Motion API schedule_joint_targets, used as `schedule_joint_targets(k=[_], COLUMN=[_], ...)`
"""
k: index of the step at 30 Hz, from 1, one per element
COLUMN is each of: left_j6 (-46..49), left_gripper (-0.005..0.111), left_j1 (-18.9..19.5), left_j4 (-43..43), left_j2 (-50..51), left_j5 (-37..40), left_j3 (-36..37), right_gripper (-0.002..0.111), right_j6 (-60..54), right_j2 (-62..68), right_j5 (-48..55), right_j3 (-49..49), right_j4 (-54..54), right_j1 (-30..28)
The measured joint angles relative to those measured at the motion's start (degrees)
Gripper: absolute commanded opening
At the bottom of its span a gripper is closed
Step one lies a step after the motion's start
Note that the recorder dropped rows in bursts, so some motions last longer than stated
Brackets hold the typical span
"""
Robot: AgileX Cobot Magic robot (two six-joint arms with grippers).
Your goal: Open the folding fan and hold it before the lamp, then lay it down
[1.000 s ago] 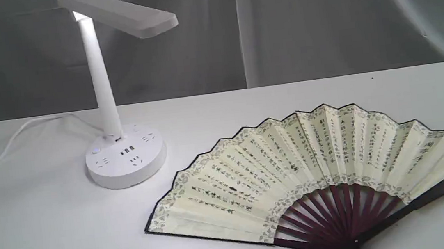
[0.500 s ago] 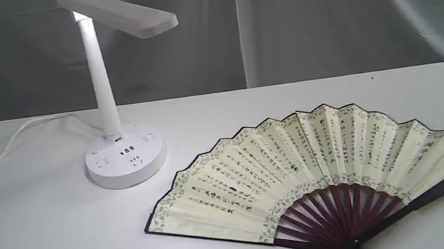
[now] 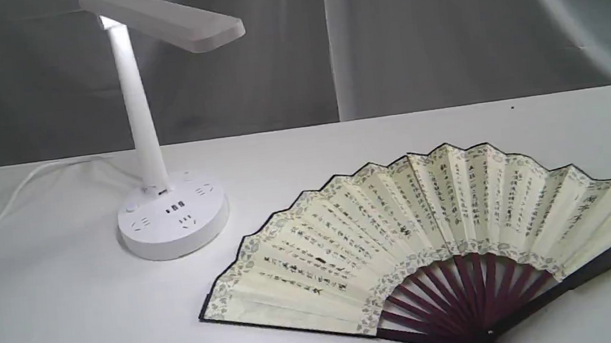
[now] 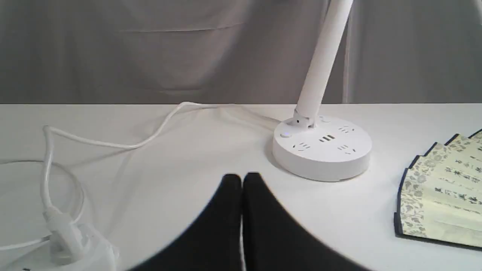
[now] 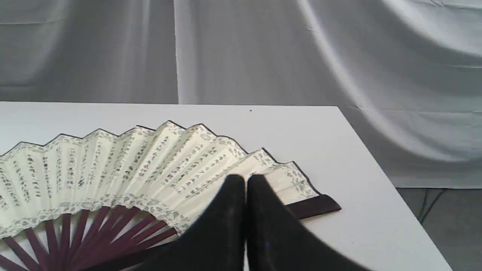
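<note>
your folding fan [image 3: 402,229] lies spread wide open and flat on the table [image 3: 72,332], just beside the lamp [image 3: 173,216], on the side of its base away from the lamp's cord [image 4: 113,145]. the pleat tip nearest the lamp stops short of the base and does not touch it.

both pincers are idle. the left gripper [image 4: 242,178] has its fingers pressed together with nothing between them, and it faces the lamp's base from a little way off. the right gripper [image 5: 246,180] is likewise closed and empty, at the end of the fan farthest from the lamp, by the outer guard [image 5: 312,206]. it hangs well clear of the paper.

expect the fan to be very light, so weight is not the trouble. the paper leaf looks thin and pleated, and it would likely crease or tear under a pinch, so keep your fingers off it. the dark ribs [image 3: 465,291] and guards look stiff, though smooth enough to slip.

your best hold is probably the guard farthest from the lamp, or the bundle of ribs close to the pivot [image 3: 490,334], where the wood is thickest. since the fan lies flat, getting a finger under it will be the fiddly part. lifted by one guard, the spread may sag or start to fold, so grip near the pivot and move slowly.
</note>
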Motion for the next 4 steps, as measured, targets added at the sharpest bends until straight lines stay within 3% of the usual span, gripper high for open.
schedule_joint_targets(k=[4], left_j6=[0.0], left_gripper=[0.000], left_j1=[0.0], left_j4=[0.0], left_j2=[0.0], left_j5=[0.0], left_j3=[0.0], right_gripper=[0.000], right_j6=[0.0], right_j2=[0.0], right_j5=[0.0], right_j3=[0.0], right_j4=[0.0], right_j1=[0.0])
